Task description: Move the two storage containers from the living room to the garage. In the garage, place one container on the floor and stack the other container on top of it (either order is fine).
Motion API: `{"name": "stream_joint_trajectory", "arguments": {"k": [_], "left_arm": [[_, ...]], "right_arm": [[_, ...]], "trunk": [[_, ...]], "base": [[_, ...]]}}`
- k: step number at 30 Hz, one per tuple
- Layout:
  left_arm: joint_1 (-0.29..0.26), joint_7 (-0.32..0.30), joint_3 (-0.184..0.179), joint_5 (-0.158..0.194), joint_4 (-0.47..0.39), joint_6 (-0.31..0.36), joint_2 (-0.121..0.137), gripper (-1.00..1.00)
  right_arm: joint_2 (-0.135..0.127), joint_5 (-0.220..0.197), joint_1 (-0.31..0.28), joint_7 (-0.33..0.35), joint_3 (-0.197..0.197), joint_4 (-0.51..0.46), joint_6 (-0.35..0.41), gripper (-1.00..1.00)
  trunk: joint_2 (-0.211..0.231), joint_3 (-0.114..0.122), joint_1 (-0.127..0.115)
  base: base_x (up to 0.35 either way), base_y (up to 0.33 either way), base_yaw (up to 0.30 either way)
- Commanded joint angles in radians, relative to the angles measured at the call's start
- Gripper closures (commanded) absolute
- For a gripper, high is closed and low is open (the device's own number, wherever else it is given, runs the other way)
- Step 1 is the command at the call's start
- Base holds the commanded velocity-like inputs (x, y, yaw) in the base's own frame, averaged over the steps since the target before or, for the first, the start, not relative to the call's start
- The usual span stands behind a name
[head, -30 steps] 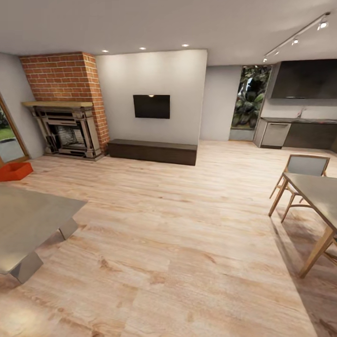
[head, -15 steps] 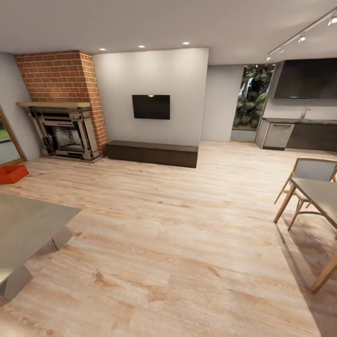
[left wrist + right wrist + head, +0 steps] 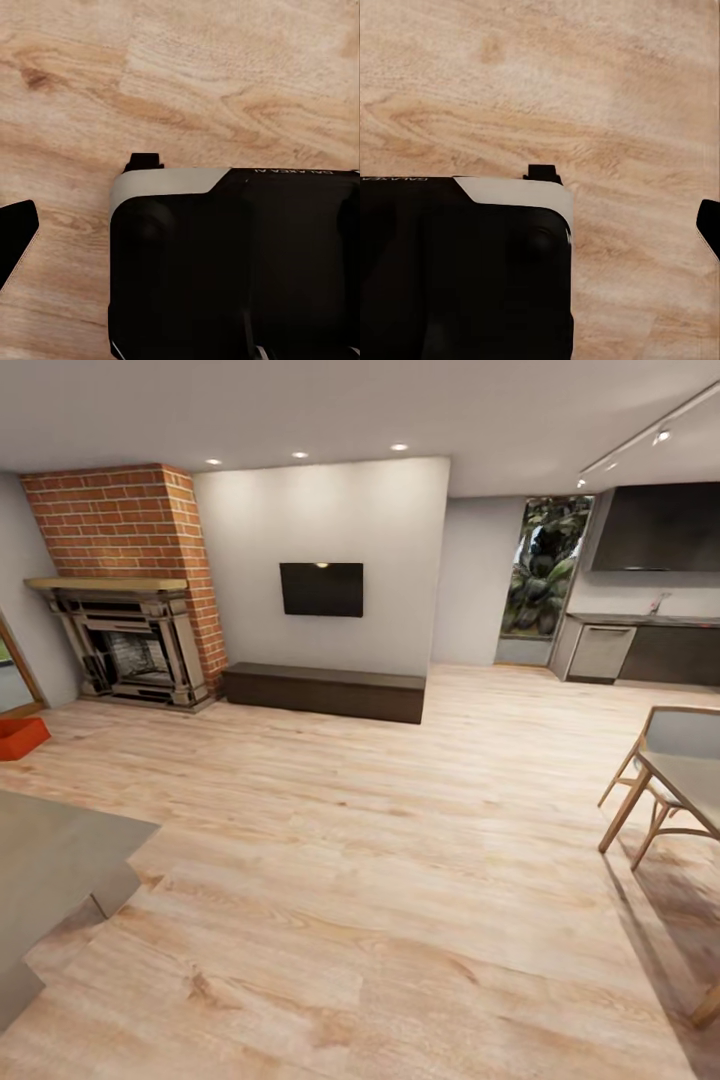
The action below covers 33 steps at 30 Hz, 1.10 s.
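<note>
Orange-red storage container (image 3: 20,737) is seen on the living room plank floor (image 3: 400,880) at far left of the head view, near the brick fireplace (image 3: 125,585). Wrist views record planks and the robot's dark base (image 3: 240,262); finger opening cannot be told.

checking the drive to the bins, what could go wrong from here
The orange storage container sits at the far left edge of the head view, partly cut off; it could slip out of sight, so I would turn left. The grey low table lies close on the left, between the robot and that container, so the base may clip it. The chair and dining table on the right narrow the path.
</note>
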Motion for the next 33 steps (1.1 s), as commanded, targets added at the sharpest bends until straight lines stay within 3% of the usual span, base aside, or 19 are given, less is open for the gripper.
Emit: {"name": "stream_joint_trajectory", "arguments": {"k": [1, 33], "left_arm": [[0.0, 0.003, -0.002, 0.005, -0.001, 0.002, 0.0, -1.0], [0.0, 0.003, -0.002, 0.005, -0.001, 0.002, 0.0, -1.0]], "right_arm": [[0.0, 0.009, -0.001, -0.004, -0.007, 0.002, -0.004, -1.0], [0.001, 0.009, -0.001, -0.004, -0.007, 0.002, -0.003, -1.0]], "trunk": [[-0.001, -0.002, 0.001], [-0.001, -0.002, 0.001]], "base": [[0.337, 0.0, 0.0], [0.337, 0.0, 0.0]]}}
